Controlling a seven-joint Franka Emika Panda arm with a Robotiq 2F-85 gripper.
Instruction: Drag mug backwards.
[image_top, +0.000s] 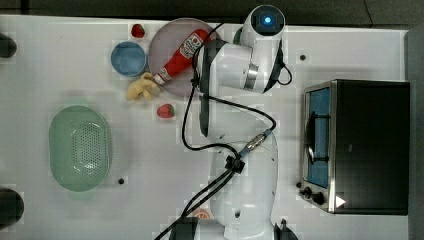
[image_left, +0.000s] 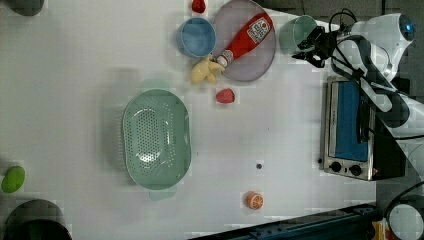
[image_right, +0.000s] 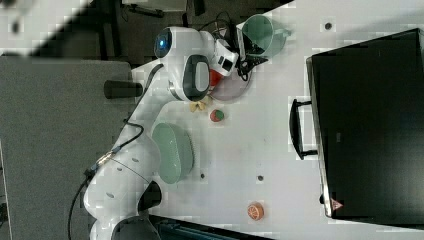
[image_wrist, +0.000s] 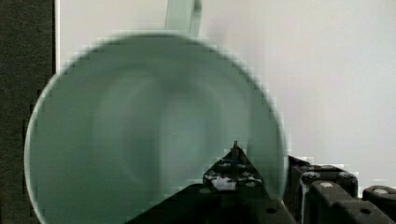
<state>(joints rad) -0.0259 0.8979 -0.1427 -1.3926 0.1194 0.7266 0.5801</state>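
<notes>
The teal-green mug (image_left: 296, 31) stands upright near the table's edge, just right of the grey plate in the left view. In the right view the mug (image_right: 263, 34) sits at the top, its handle pointing to the right view's right. My gripper (image_left: 306, 49) is at the mug's rim, on the side toward the left view's lower right. In the wrist view the mug (image_wrist: 140, 140) is seen from above, and my gripper (image_wrist: 279, 186) straddles its rim, one finger (image_wrist: 233, 163) inside and the other outside, closing on the wall.
A grey plate (image_left: 260, 65) holding a ketchup bottle (image_left: 245, 35) lies beside the mug, with a blue bowl (image_left: 196, 36) past it. A toaster oven (image_left: 350, 125), a pale-green colander (image_left: 156, 137), two strawberries, a yellow toy and an orange slice (image_left: 254, 200) share the table.
</notes>
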